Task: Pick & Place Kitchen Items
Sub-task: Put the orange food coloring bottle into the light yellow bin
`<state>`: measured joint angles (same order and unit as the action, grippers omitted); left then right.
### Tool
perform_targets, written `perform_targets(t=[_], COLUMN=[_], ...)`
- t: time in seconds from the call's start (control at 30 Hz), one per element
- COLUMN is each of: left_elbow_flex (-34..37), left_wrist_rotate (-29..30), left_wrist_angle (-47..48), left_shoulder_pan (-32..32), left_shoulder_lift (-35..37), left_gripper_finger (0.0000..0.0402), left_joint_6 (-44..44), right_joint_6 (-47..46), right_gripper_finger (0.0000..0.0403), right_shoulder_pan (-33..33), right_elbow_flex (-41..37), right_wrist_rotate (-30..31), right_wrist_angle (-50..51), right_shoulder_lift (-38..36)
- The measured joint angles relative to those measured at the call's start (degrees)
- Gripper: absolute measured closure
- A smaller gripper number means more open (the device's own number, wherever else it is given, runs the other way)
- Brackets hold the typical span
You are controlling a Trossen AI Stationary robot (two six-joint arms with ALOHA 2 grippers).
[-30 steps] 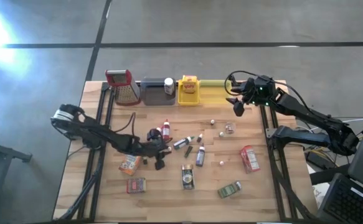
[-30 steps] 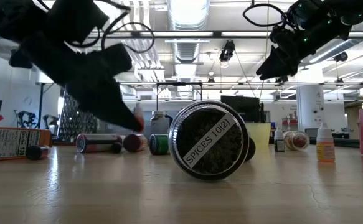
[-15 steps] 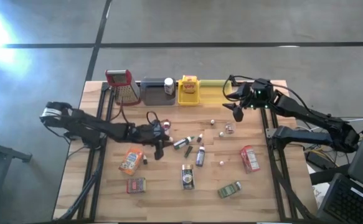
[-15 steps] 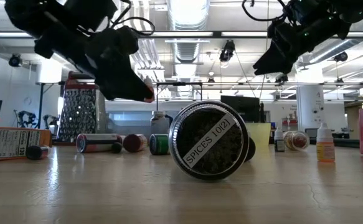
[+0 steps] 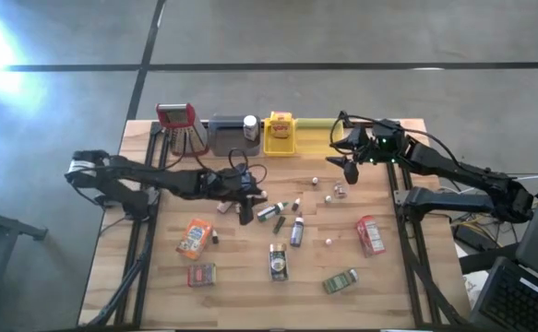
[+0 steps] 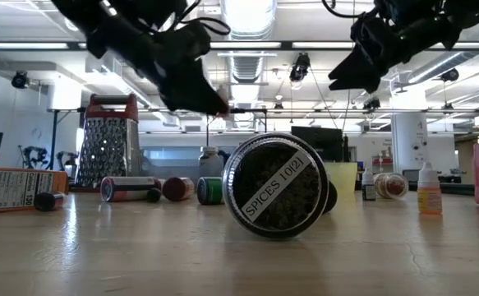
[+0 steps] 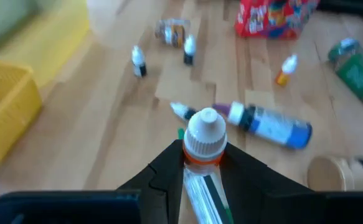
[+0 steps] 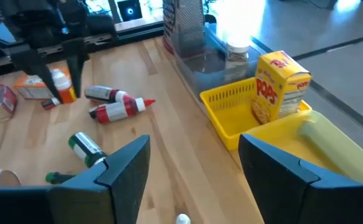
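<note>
Wooden table (image 5: 388,277), items scattered, grey concrete floor (image 5: 342,37), prob. lab bkgd

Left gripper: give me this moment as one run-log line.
left gripper: shut on white-capped bottle, lifted above table | right gripper: open, empty, near yellow tray | placed: not yet

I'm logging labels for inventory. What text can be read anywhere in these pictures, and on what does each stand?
"SPICES 10(2)": white strip label across the round dark spice jar lying on its side.
"POPS": yellow box standing in the yellow basket tray.
Print on the orange carton, red packet and small bottles: too blurred to read.
</note>
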<state>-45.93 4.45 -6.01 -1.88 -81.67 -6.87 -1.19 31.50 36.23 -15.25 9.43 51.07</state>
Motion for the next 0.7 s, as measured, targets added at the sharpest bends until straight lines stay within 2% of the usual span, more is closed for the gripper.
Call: perform_targets(t=[0.43,0.7], left_elbow_flex=[-6.4,-9.7], left_wrist_rotate=[-0.7,-0.9], left_wrist_angle=[6.4,10.5], left_shoulder_pan=[-4.8,-7.5], left_shoulder_lift=[0.0,0.0], left_gripper_finger=[0.0301,0.0301], left_joint_6=[2.0,2.5], right_joint_6=[-1.8,-3.2], right_gripper_finger=[0.0139,0.0157], right_shoulder_pan=[-4.4,-8.6], right_elbow_flex=[0.0,4.0], right_wrist_rotate=[0.0,-0.2], right_wrist_angle=[-4.8,-3.6], right_shoulder_lift=[0.0,0.1])
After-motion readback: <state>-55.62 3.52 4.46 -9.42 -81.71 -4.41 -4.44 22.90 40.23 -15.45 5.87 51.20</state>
